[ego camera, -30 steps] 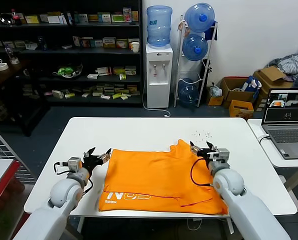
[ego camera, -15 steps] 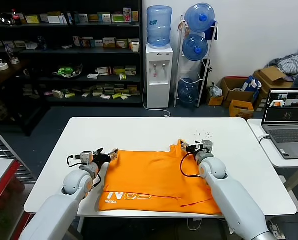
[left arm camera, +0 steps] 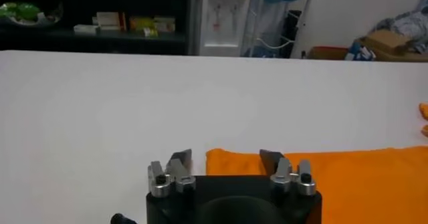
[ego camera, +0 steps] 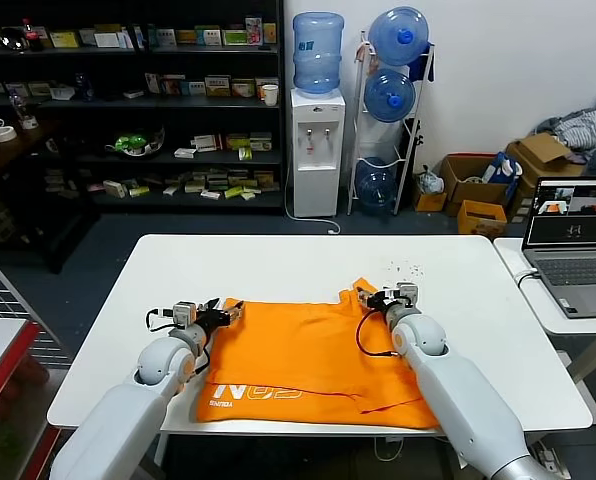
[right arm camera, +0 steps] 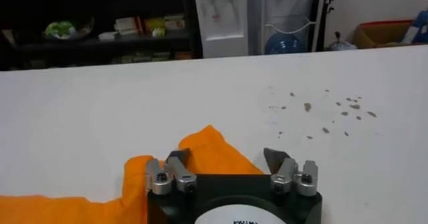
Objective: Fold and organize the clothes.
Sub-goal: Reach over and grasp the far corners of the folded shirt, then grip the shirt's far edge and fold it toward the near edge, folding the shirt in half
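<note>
Orange cotton T-shirt (ego camera: 313, 355) lies flat on our white tabletop (ego camera: 278, 265); our left hand (ego camera: 225, 314) at nine o'clock and right hand (ego camera: 370, 298) at two straddle its far corners, jaws apart, ready to pinch.

White table (ego camera: 278, 265) with rounded corners, and pretty much the only thing lying on it is an orange T-shirt (ego camera: 308, 355), spread flat toward the near edge. There's also a scatter of little dark specks (ego camera: 408, 268) at the far right.

Pale lettering on the orange T-shirt (ego camera: 308, 365) is not legible.
</note>
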`<control>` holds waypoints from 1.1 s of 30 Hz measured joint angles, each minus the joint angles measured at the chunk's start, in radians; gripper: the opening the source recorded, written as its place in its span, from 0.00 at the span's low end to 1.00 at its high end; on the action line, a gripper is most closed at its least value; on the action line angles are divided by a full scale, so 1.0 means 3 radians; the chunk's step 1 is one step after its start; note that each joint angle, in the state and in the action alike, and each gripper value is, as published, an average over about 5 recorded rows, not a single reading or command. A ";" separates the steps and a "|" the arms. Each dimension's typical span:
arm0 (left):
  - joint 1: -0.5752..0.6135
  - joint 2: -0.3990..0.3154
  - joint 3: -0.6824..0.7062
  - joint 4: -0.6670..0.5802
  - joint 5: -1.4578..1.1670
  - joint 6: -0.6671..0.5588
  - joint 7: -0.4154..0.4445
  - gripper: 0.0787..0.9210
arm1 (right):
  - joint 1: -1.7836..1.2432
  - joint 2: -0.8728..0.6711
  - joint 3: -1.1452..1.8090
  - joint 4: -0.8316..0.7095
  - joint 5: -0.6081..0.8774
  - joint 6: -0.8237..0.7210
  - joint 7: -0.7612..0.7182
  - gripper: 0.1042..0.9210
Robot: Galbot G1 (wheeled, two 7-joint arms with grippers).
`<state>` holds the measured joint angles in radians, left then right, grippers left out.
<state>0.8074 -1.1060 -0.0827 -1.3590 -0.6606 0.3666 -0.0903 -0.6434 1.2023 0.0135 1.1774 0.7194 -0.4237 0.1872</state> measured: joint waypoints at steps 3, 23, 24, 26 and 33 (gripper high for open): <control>-0.0003 0.0000 0.0023 0.0018 0.0021 0.0012 0.0000 0.54 | -0.0009 -0.0008 -0.0009 0.0025 0.0017 -0.0023 0.0004 0.51; 0.0024 -0.0008 -0.0023 -0.0010 0.0108 -0.0091 0.0015 0.02 | -0.0173 -0.0115 0.0016 0.0277 0.0068 0.0139 -0.0007 0.02; 0.0040 0.0002 -0.0037 -0.0040 0.0111 -0.0102 0.0015 0.02 | -0.0190 -0.0126 0.0024 0.0307 0.0071 0.0160 -0.0007 0.02; 0.0079 0.0025 -0.0066 -0.0112 0.0121 -0.0126 0.0015 0.02 | -0.0232 -0.0153 0.0043 0.0378 0.0081 0.0201 -0.0005 0.02; 0.0286 0.0120 -0.0177 -0.0439 0.0183 -0.0185 0.0006 0.02 | -0.0484 -0.0318 0.0136 0.0751 0.0135 0.0271 0.0038 0.02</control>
<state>0.8933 -1.0699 -0.1359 -1.4908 -0.6057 0.3113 -0.0885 -0.7885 1.1070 0.0542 1.4028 0.7597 -0.3425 0.1986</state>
